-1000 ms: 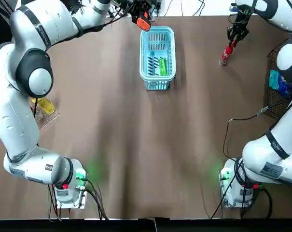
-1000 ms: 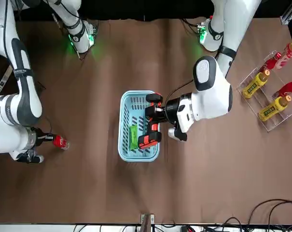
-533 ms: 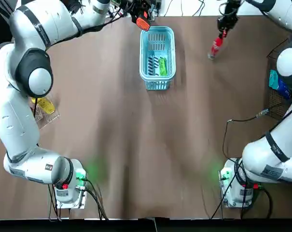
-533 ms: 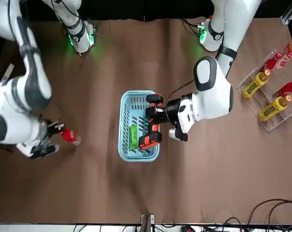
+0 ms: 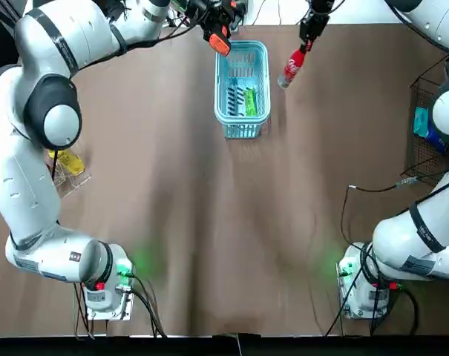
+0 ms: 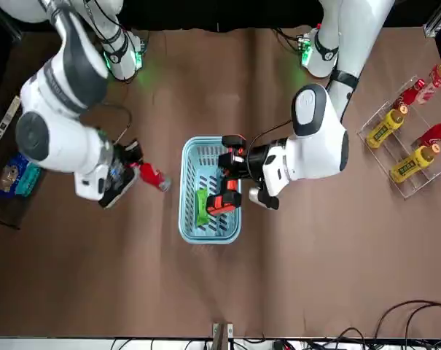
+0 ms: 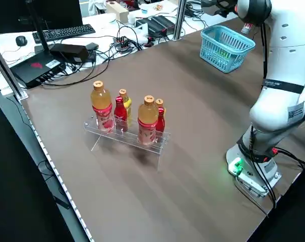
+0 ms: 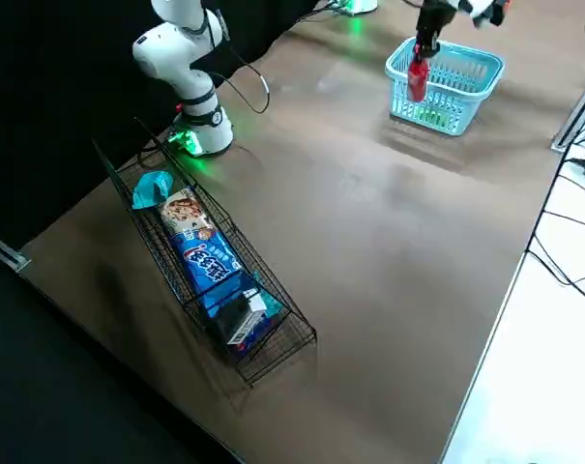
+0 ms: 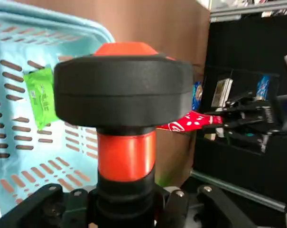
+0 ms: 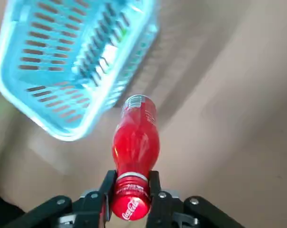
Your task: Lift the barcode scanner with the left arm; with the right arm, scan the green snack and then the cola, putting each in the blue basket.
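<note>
Right gripper [image 10: 130, 190], clamped on cola [image 10: 134, 137] neck, has swung it leftward to just beside blue basket [image 5: 219, 83]. Label script: Coca-Cola. Left gripper [image 6: 246, 171] stays clamped on barcode scanner [image 5: 218, 38].

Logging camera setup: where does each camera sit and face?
Top: overhead, looking down; left arm, right arm, bases nearest.
Front: opposite side, facing the robot; both arms.
Left side: raised, over the bottle rack; left arm.
Right side: raised, over the wire basket; right arm.
Left wrist: on left gripper; barcode scanner fills it.
Right wrist: on right gripper, gripping cola bottle.
Shared: top and front show blue basket holding green snack.
</note>
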You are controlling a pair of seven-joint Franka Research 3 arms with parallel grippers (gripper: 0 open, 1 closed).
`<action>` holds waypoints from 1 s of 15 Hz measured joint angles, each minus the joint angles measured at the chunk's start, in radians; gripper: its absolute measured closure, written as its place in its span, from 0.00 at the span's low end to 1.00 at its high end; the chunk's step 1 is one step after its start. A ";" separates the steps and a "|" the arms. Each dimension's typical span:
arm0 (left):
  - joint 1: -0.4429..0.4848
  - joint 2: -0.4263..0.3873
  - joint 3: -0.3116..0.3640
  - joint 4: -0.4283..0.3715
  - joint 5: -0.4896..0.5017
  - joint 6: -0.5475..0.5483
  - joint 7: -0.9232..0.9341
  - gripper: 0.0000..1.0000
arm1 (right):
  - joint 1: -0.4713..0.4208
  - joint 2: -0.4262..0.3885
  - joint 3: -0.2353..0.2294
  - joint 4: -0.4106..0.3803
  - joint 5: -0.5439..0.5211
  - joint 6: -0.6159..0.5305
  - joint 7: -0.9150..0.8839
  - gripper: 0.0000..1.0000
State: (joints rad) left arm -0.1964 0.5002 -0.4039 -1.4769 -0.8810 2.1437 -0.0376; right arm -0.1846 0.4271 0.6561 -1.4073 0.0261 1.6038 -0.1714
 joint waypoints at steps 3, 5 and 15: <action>-0.010 0.000 -0.002 0.000 0.019 -0.021 0.000 0.93 | 0.007 -0.007 0.079 0.019 0.001 0.008 0.000 0.68; -0.025 0.000 -0.004 0.000 0.020 -0.024 -0.001 0.93 | 0.027 -0.010 0.097 0.051 0.001 0.015 0.005 0.68; -0.081 0.000 -0.004 -0.001 0.069 -0.093 -0.079 0.93 | 0.063 -0.010 0.092 0.088 0.001 0.130 0.077 0.68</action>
State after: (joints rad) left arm -0.2771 0.5001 -0.4076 -1.4775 -0.8118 2.0507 -0.1165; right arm -0.1213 0.4173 0.7483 -1.3195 0.0267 1.7334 -0.0948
